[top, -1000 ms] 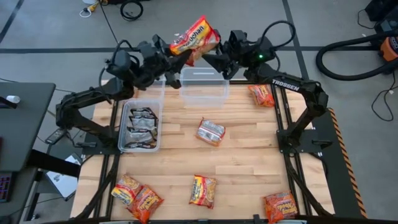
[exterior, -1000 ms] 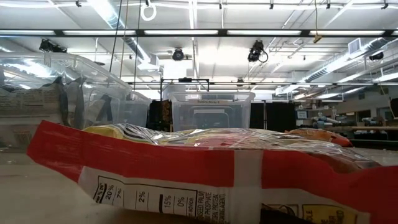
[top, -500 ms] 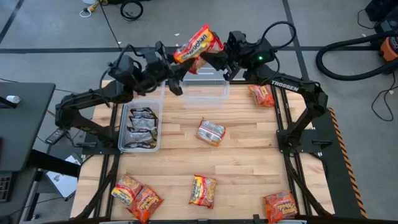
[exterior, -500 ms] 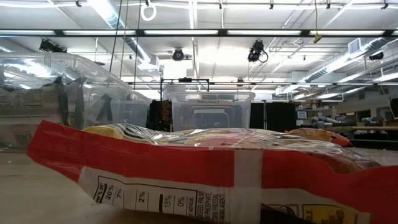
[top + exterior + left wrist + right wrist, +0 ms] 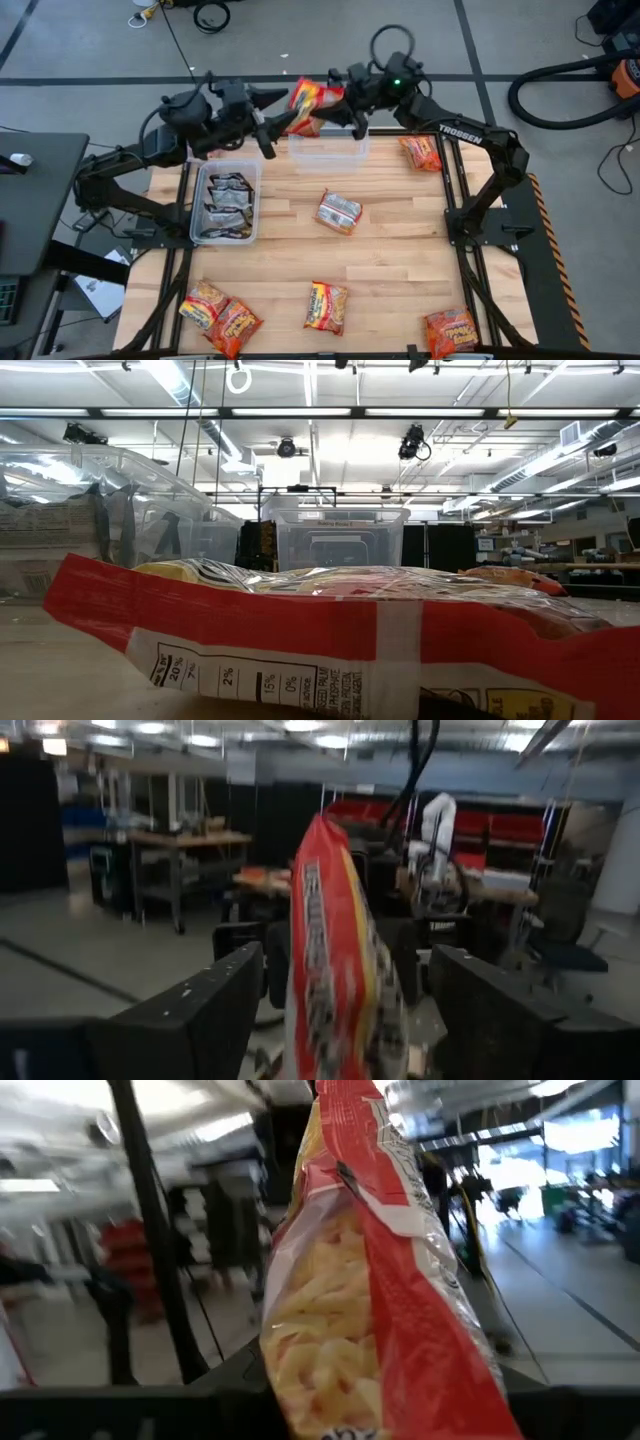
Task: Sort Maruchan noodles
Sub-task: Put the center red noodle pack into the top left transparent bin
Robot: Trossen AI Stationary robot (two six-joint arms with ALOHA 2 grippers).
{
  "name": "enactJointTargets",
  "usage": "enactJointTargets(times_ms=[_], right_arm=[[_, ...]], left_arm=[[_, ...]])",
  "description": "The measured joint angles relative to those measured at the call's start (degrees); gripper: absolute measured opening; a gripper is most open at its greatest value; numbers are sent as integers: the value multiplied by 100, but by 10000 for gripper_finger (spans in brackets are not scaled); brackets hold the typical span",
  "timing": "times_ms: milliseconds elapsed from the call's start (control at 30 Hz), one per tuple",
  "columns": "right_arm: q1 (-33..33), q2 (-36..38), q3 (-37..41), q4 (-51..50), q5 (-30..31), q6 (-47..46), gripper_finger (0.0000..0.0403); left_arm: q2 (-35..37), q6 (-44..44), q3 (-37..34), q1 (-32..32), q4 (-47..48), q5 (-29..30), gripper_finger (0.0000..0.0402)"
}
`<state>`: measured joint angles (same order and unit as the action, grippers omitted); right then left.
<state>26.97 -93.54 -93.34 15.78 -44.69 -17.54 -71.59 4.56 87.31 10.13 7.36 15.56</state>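
One orange-red Maruchan noodle packet [image 5: 308,105] hangs in the air over the table's far edge, above the far clear bin [image 5: 328,148]. My right gripper [image 5: 337,103] is shut on it from the right. My left gripper [image 5: 270,122] stands open just left of the packet; in the left wrist view the packet [image 5: 340,960] shows edge-on between the wide-apart fingers, touching neither. More packets lie flat on the table: a silver one [image 5: 340,211] mid-table and orange ones [image 5: 421,152] [image 5: 327,306]. My right gripper pinches the packet's right-hand end [image 5: 325,101] between its two fingers, coming roughly level from the table's right. The packet [image 5: 370,1280] stands on edge, reaching away from the fingers, lifted clear of table and bin. The contact itself sits below the wrist picture's edge.
A clear bin [image 5: 225,200] at the left holds silver-black packets. More orange packets lie at the near left [image 5: 218,315] and near right [image 5: 450,331]. In the low view one packet [image 5: 330,650] lies right before the camera, with clear bins [image 5: 335,540] behind.
The packet has passed from my left gripper to my right. The right gripper shut on it; the left then opened, let go and drew back toward the table's left. Both grippers tipped downward, and the packet turned from face-up to on edge and came lower.
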Motion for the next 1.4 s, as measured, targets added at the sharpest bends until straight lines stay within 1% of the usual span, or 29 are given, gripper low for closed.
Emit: enactJointTargets(times_ms=[67,167,267,333,433,567,633,800,900,933,1000,1067,1133,1233,1300,1333,1400], right_arm=[[-92,-2,2,-278,131,336,140],[-202,-2,2,-291,166,562,140],[-283,-2,2,-259,316,636,140],[-319,-2,2,-246,390,712,140],[-338,-2,2,-228,433,728,143],[-338,-2,2,-212,513,849,159],[-337,-2,2,-133,508,865,174],[-155,143,-11,-370,549,878,224],[41,381,-26,-995,548,1141,251],[91,463,-27,-1314,529,1330,258],[164,629,-28,-2026,680,1706,267],[181,767,-28,-2741,993,2123,271],[180,881,-28,-3284,1318,2444,271],[83,984,-28,-3753,1646,2550,268],[-10,1020,-26,-3892,1697,2499,268],[-61,1033,-26,-3926,1739,2478,268],[-167,1063,-26,-3950,1843,2387,267]], left_arm=[[-39,164,0,20,246,12,290],[-102,310,-13,82,624,83,290],[-155,326,0,115,678,120,285],[-159,270,0,162,677,69,273],[-159,234,2,168,671,-118,238],[-145,61,0,168,677,-258,167],[-132,-72,0,176,678,-272,131],[109,-225,-10,461,948,-352,79],[388,-226,-10,772,1358,-283,70],[486,-224,-5,903,1560,-85,70],[635,-128,2,1218,2171,398,70],[678,207,2,1597,2877,801,70],[628,759,1,2113,3627,905,70],[346,1259,-2,2877,4470,700,70],[22,1650,-2,3302,4710,646,66],[-156,1814,-3,3519,4764,538,63],[-484,1876,-9,3934,4898,89,61]])
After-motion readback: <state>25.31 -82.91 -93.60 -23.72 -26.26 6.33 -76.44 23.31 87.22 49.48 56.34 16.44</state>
